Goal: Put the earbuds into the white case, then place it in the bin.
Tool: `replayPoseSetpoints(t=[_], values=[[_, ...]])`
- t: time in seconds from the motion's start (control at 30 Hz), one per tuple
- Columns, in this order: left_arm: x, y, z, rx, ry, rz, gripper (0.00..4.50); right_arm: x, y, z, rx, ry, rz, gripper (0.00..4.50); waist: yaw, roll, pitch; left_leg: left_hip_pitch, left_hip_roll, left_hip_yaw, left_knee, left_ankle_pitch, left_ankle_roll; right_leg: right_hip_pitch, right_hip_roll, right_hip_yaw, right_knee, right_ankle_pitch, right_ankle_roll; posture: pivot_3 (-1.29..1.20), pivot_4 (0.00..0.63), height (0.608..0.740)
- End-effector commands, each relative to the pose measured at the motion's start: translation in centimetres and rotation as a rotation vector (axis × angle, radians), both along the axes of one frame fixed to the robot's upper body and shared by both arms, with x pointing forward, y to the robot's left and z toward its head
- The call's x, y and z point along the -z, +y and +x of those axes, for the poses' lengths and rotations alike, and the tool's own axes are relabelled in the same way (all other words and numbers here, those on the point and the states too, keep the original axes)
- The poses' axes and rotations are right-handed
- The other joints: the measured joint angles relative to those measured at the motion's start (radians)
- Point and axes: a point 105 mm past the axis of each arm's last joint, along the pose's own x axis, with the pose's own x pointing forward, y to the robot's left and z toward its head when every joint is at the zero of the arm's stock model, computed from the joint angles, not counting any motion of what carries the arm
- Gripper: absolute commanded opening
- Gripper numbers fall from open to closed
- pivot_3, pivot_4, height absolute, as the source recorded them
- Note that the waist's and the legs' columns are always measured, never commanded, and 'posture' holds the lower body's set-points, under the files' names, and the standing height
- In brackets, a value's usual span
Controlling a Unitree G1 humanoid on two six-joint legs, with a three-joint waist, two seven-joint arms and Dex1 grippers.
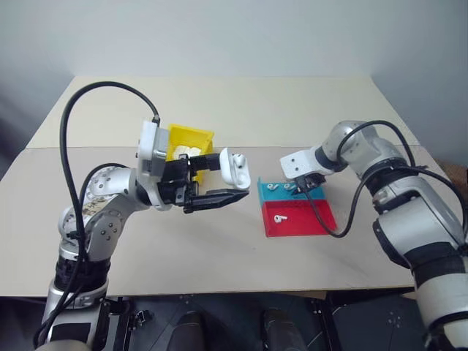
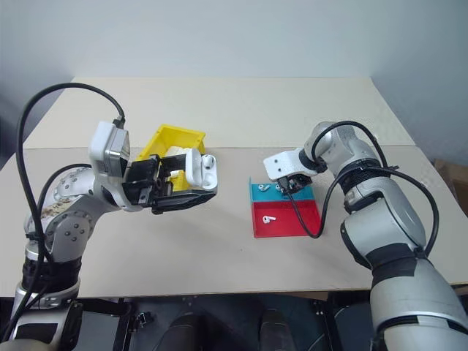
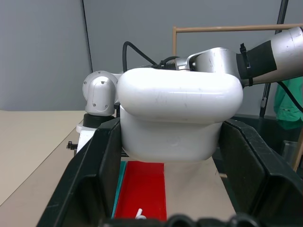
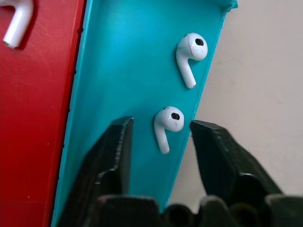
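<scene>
- Head views: the left claw (image 1: 213, 180) is raised above the desk (image 1: 219, 248), its fingers clamped on the white case (image 1: 232, 167), whose lid stands flipped up. Just behind them sits the yellow bin (image 1: 191, 139). The right claw (image 1: 301, 187) points down over the blue part of a blue-and-red tray (image 1: 311, 221); two earbuds (image 1: 281, 188) lie on the blue part and a third earbud (image 1: 279, 218) lies apart on the red part.
- Left wrist view: the white case (image 3: 177, 113) sits squeezed between the two black fingers (image 3: 102, 179); beyond it, the red tray floor (image 3: 144, 189).
- Right wrist view: the right claw (image 4: 161, 137) is partly open, its fingers (image 4: 116, 146) straddling one earbud (image 4: 168, 124) on the blue floor, not touching it; a second earbud (image 4: 189, 56) lies near, beside the tray's edge.
</scene>
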Motion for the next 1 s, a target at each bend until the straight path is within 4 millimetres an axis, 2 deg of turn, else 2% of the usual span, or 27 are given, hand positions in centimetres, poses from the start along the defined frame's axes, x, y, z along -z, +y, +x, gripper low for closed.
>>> replayPoseSetpoints(t=[0.03, 0.63, 0.73, 0.83, 1.0], values=[[-1.0, 0.4, -0.8, -0.002, -0.049, -0.018, 2.81, -1.4, 0.1, 0.5, -0.010, -0.056, 0.006, 2.29, -0.001, 0.000, 0.000, 0.000, 0.000, 0.000, 0.000, 0.000, 0.000, 0.000, 0.000, 0.000, 0.000, 0.000, 0.000, 0.00, 0.150, 0.740], [-0.9, 0.9, -0.9, -0.034, -0.049, -0.006, 2.81, 0.4, 0.3, 0.8, 0.041, -0.040, 0.009, 2.29, -0.013, 0.000, 0.000, 0.001, 0.000, 0.000, 0.000, 0.000, 0.000, 0.001, 0.000, 0.000, 0.001, 0.000, 0.000, 0.00, 0.150, 0.740], [-1.0, 1.0, -1.0, -0.038, -0.050, -0.006, 2.81, 0.7, 0.2, 0.5, 0.038, -0.008, 0.003, 1.68, -0.012, 0.000, 0.000, 0.001, 0.000, 0.000, 0.000, 0.000, 0.000, 0.001, 0.000, 0.000, 0.001, 0.000, 0.000, 0.00, 0.150, 0.740], [-1.0, 1.1, -1.0, -0.044, -0.051, -0.002, 2.81, 0.8, 0.2, 0.4, 0.037, 0.003, 0.001, 0.69, -0.013, 0.000, 0.000, 0.001, 0.000, 0.000, 0.000, 0.000, 0.000, 0.001, 0.000, 0.000, 0.001, 0.000, 0.000, 0.00, 0.150, 0.740], [-1.0, 1.2, -1.0, -0.045, -0.050, 0.001, 2.81, 0.9, 0.4, 0.4, 0.040, 0.006, 0.014, 0.61, -0.013, 0.000, 0.000, 0.001, 0.000, 0.000, 0.000, 0.000, 0.000, 0.001, 0.000, 0.000, 0.001, 0.000, 0.000, 0.00, 0.150, 0.740]])
